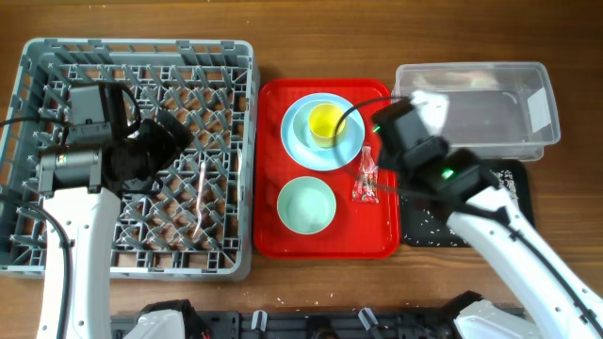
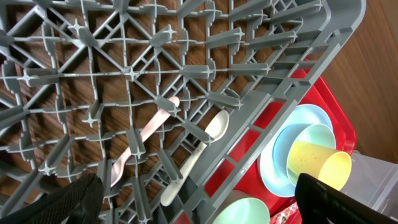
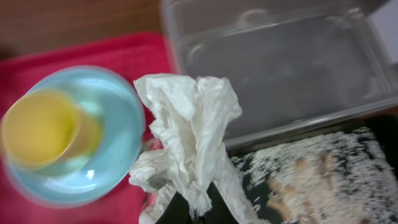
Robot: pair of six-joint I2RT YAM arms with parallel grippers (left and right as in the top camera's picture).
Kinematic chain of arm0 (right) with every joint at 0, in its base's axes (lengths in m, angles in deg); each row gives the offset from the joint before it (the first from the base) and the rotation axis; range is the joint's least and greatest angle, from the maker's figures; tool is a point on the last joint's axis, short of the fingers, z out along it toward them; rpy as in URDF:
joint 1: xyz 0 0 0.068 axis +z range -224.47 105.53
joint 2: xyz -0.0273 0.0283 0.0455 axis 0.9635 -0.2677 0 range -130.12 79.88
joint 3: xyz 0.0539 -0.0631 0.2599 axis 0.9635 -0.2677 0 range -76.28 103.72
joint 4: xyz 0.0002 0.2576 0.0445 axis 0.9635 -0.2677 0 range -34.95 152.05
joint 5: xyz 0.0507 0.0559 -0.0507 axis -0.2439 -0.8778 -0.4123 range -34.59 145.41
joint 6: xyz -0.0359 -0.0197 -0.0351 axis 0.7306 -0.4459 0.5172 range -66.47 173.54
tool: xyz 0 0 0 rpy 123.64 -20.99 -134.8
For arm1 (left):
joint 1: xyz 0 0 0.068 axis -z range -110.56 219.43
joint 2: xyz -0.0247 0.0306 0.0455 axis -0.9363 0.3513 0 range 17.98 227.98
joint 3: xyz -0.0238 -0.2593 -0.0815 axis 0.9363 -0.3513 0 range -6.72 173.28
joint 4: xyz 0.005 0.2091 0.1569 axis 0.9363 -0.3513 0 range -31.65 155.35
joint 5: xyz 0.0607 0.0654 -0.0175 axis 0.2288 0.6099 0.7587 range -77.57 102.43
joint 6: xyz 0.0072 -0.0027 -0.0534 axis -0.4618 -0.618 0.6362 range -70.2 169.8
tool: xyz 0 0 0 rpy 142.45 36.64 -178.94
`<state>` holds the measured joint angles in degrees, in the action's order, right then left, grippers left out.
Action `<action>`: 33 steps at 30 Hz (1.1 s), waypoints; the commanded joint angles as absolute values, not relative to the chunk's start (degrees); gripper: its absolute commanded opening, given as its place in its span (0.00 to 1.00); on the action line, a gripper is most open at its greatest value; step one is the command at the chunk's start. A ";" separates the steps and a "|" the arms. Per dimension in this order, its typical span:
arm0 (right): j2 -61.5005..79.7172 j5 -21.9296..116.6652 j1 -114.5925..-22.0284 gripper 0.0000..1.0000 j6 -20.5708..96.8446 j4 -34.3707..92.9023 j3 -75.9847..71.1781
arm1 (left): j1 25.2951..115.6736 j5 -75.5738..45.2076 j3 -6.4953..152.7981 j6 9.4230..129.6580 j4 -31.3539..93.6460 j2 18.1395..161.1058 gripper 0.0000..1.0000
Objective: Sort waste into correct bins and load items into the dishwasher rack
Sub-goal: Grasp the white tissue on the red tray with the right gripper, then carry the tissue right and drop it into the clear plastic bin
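Right tool (image 3: 202,208) pinches one napkin (image 3: 193,124); one spoon (image 2: 211,132), one fork (image 2: 144,140) in rack (image 2: 292,56).

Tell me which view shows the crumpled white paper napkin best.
Right wrist: the crumpled white paper napkin hangs mid-frame, its folds clear. Overhead catches only a small white blur of it over the tub; left wrist shows none.

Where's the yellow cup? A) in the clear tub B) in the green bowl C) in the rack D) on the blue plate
D: the cup sits on the plate on the red tray, beside the rack, not in it.
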<state>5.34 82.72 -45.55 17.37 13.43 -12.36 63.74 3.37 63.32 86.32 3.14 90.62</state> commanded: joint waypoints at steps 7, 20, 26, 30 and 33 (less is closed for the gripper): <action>-6.42 74.20 -69.63 0.15 16.19 27.27 -12.12 | 63.52 2.91 63.88 86.12 3.11 90.31 1.00; 10.89 34.11 -71.27 0.57 38.36 13.67 -9.26 | 63.52 2.91 63.88 86.12 3.11 90.31 1.00; 10.61 30.09 -62.29 0.13 38.33 5.74 -10.09 | 63.52 2.91 63.88 86.12 3.11 90.31 1.00; 10.39 40.10 -54.35 0.12 27.80 8.77 -14.50 | 63.52 2.91 63.88 86.12 3.11 90.31 1.00; 8.77 43.82 -49.37 0.13 23.32 16.08 -20.58 | 63.52 2.91 63.88 86.12 3.11 90.31 1.00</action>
<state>10.23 39.44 -51.95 27.95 13.02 -16.84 63.74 3.37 63.32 86.32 2.98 90.62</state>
